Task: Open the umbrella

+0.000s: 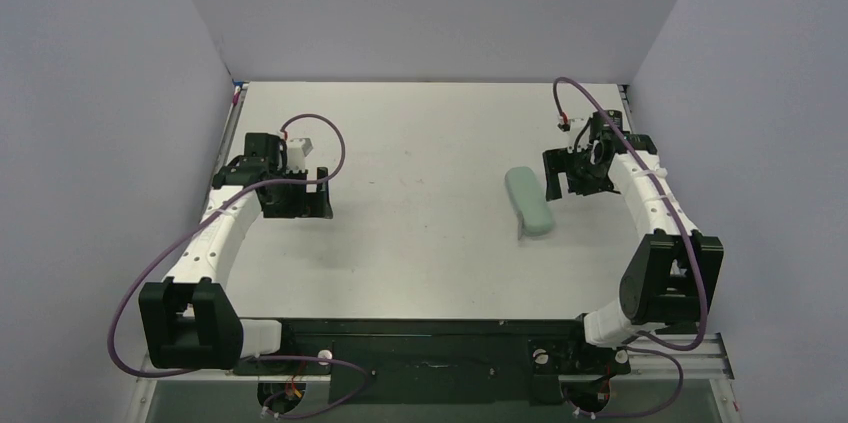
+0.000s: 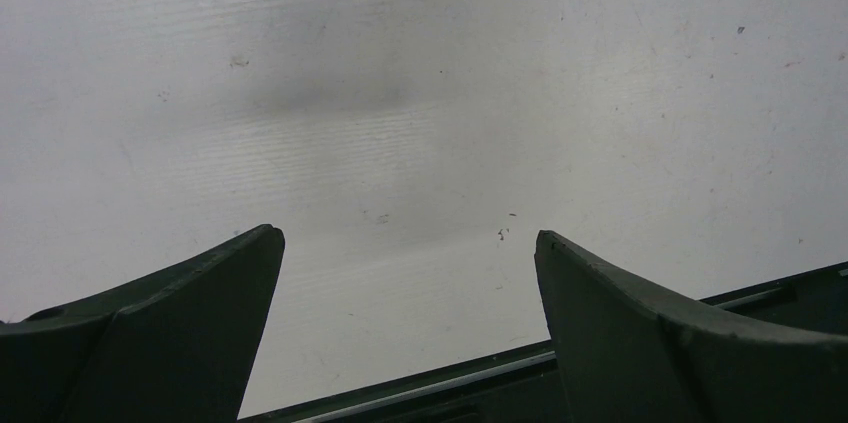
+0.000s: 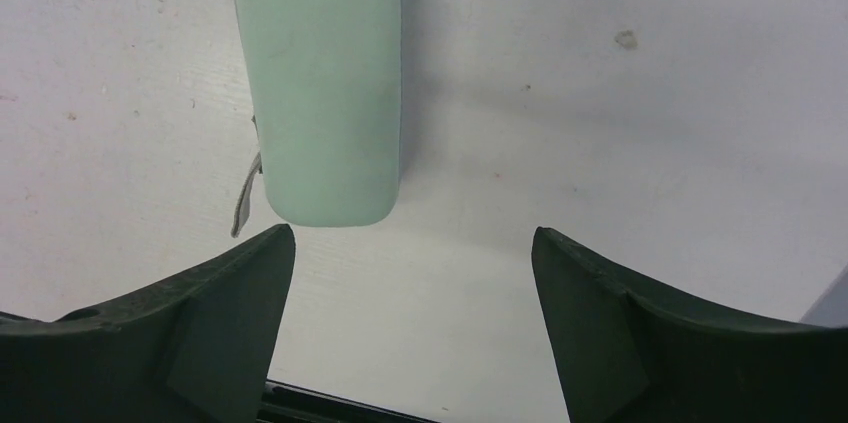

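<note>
Two dark, matte, wedge-shaped fingers are seen at the bottom of each wrist view. The left gripper (image 2: 410, 238) is held wide apart with nothing between its jaws, over the white, faintly scuffed and speckled table (image 2: 420, 93). The right gripper (image 3: 412, 233) is likewise spread wide and empty. Just ahead of its fingertips a pale mint-green case (image 3: 320, 83) is noted: smooth, hard-looking, round-ended, lying flat on the table. It is offset toward one finger rather than centred in the gap. A thin greyish tab (image 3: 247, 193) is seen at its edge. From above, the case is recorded as an elongated oval just beside the right gripper and well apart from the left. Its far end is cut off in the wrist view. The umbrella itself cannot be made out in any view.
</note>
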Robot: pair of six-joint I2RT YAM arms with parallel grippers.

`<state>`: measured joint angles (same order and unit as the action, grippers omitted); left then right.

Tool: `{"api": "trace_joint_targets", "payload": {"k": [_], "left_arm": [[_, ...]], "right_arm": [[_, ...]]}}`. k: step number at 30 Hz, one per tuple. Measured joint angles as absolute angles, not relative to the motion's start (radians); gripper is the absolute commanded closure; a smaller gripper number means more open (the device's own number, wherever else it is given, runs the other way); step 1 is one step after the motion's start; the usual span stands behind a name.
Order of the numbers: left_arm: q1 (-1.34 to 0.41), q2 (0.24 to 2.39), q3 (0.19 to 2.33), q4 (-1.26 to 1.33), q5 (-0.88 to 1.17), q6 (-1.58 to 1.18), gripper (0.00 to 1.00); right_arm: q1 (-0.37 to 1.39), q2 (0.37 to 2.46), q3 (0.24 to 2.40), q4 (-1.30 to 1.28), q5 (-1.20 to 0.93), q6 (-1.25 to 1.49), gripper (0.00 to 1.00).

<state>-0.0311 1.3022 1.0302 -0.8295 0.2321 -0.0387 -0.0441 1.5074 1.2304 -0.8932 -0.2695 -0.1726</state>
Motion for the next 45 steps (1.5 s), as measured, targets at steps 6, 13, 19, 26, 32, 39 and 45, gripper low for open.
{"api": "trace_joint_targets", "payload": {"k": [6,13,19,26,32,39,45], "left_arm": [[-0.032,1.359,1.080,-0.836,0.295,0.002,0.03],[-0.040,1.374,1.130,-0.835,0.364,0.030,0.03],[-0.040,1.368,1.139,-0.833,0.406,0.049,0.03],[-0.043,1.290,1.086,-0.749,0.514,0.070,0.03],[-0.149,1.228,0.988,-0.627,0.592,0.152,0.03],[-0.442,1.195,0.846,-0.474,0.588,0.362,0.03],[-0.521,1.300,0.844,-0.384,0.584,0.466,0.07]], "right_arm": [[-0.051,1.656,1.295,-0.913,-0.373,-0.196,0.20],[-0.047,1.832,1.300,-0.913,-0.491,-0.162,0.21],[0.019,1.848,1.271,-0.855,-0.588,-0.065,0.22],[0.179,1.813,1.166,-0.765,-0.688,0.045,0.22],[0.105,1.771,1.119,-0.764,-0.708,0.067,0.22],[-0.006,1.774,1.152,-0.766,-0.674,0.093,0.21],[-0.026,1.855,1.280,-0.745,-0.612,0.103,0.18]]}}
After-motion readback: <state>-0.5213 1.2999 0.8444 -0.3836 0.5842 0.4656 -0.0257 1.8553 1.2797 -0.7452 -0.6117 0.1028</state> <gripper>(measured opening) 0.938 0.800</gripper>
